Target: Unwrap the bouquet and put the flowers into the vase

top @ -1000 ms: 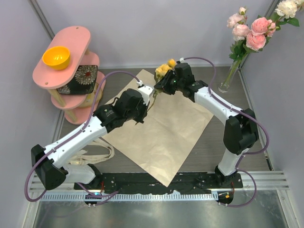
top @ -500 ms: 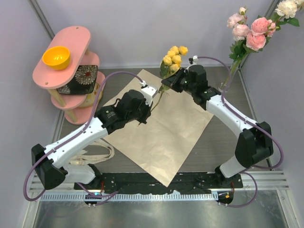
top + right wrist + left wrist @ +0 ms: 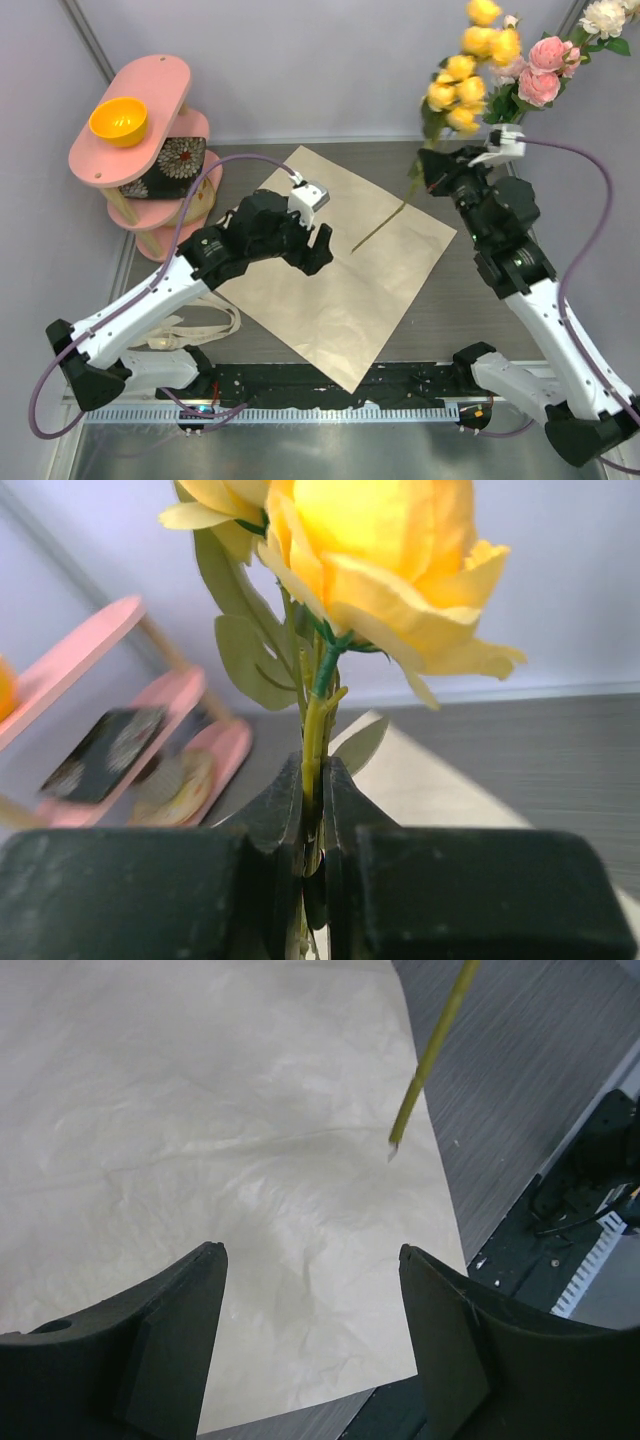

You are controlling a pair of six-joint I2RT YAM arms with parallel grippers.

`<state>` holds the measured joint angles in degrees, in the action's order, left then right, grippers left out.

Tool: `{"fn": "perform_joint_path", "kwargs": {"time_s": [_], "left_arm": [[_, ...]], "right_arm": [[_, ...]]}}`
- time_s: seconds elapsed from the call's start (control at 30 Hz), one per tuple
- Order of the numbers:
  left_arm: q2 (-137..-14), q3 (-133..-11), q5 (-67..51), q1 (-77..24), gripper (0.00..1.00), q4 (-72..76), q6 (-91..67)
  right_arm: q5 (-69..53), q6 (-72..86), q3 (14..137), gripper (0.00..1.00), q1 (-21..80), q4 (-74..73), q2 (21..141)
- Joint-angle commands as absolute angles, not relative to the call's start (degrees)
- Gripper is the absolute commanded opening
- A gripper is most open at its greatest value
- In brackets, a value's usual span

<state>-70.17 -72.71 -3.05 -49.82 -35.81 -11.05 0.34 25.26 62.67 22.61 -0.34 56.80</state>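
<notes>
- We see the left gripper [image 3: 312, 1260] spread wide, empty, over the kraft paper [image 3: 340, 290] at frame centre
- We see the right gripper [image 3: 312, 780] clamped on the stem of the yellow flowers [image 3: 462, 75], upper right, beside pink flowers [image 3: 541, 70]

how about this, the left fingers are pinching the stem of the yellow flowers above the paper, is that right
No, it is the right fingers that are pinching the stem of the yellow flowers above the paper; the right wrist view shows it.
</notes>
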Motion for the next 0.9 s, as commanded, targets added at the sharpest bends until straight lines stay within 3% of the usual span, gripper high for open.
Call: {"fn": "perform_joint_path", "kwargs": {"time_s": [0.0,0.17,0.33,0.5,0.53,0.63,0.87], "left_arm": [[-66.0,-72.7,-6.9,-49.9,0.74,-33.1,-11.5],[-65.3,-72.7,-7.0,-49.9,0.74,-33.0,-12.2],[-64.6,-72.2,-8.3,-49.9,0.74,-32.3,-12.4],[-64.8,-72.1,-7.7,-49.9,0.74,-32.3,-12.4],[-64.9,-72.0,-7.4,-49.9,0.74,-32.3,-12.2],[-65.0,-71.8,-6.7,-50.0,0.75,-32.3,-12.0],[-65.6,-71.5,-6.2,-49.8,0.75,-32.4,-11.2]], "right_arm": [[32.6,11.3,64.6,0.01,22.4,-7.3,50.2],[56.0,-4.3,63.4,0.01,22.3,-0.1,48.9],[59.9,-19.4,61.3,0.01,14.7,21.0,57.4],[47.8,-13.1,59.0,0.01,1.8,32.3,62.1],[40.5,-12.3,58.1,0.01,-2.4,35.1,62.4],[29.8,-12.0,55.0,0.01,-7.1,47.8,64.6],[11.7,-13.0,57.9,0.01,-13.7,57.8,70.4]]}}
